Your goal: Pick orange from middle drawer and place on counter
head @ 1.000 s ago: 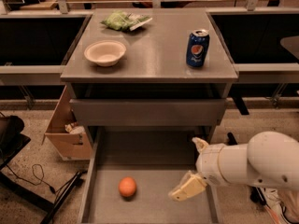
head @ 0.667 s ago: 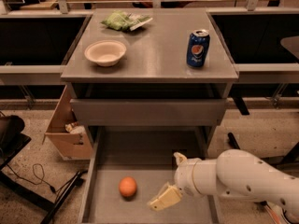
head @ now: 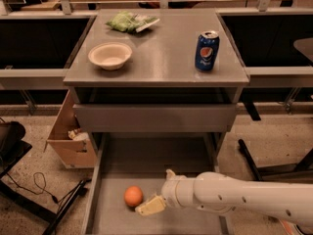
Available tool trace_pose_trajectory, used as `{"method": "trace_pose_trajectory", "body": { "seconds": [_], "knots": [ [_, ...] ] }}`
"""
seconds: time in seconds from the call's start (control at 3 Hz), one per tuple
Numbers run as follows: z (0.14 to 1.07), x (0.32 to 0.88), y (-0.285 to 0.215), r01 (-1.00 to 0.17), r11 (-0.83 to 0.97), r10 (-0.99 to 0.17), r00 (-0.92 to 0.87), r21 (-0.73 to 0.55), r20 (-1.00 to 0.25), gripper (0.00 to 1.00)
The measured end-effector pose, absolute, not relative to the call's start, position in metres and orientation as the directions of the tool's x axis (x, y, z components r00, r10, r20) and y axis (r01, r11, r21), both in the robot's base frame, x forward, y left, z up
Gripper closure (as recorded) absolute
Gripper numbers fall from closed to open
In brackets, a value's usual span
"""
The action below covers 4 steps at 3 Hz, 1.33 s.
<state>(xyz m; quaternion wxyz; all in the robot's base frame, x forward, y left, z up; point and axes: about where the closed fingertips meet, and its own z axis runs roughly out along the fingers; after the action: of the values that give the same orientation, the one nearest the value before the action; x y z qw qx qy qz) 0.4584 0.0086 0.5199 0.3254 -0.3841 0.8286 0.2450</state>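
Observation:
The orange (head: 133, 196) lies on the floor of the open middle drawer (head: 146, 165), toward its front left. My gripper (head: 155, 195) reaches in from the right on a white arm and sits just right of the orange, with one cream finger (head: 150, 205) low beside the fruit, close to touching it. The counter (head: 161, 53) is the flat grey top of the cabinet above the drawer.
On the counter stand a white bowl (head: 110, 56), a blue soda can (head: 207, 51) and a green bag (head: 128, 21). A partly open drawer sits under the counter. A cardboard box (head: 71, 140) stands left of the cabinet, cables lie on the floor.
My arm has swept left across the drawer, bringing the gripper from the drawer's right side up to the orange. The orange has not moved.

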Motion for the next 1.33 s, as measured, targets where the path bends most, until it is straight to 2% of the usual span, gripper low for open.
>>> {"method": "trace_pose_trajectory", "body": {
  "seconds": [0.33,0.67,1.0,1.33],
  "knots": [
    [0.488,0.507,0.013,-0.755,0.645,-0.409,-0.472,0.118,-0.781,0.0],
    [0.468,0.534,0.023,-0.736,0.661,-0.331,-0.464,0.149,-0.822,0.0],
    [0.462,0.532,0.024,-0.736,0.658,-0.327,-0.469,0.159,-0.82,0.0],
    [0.447,0.527,0.026,-0.783,0.613,-0.37,-0.404,0.108,-0.836,0.0]
  ]
}}
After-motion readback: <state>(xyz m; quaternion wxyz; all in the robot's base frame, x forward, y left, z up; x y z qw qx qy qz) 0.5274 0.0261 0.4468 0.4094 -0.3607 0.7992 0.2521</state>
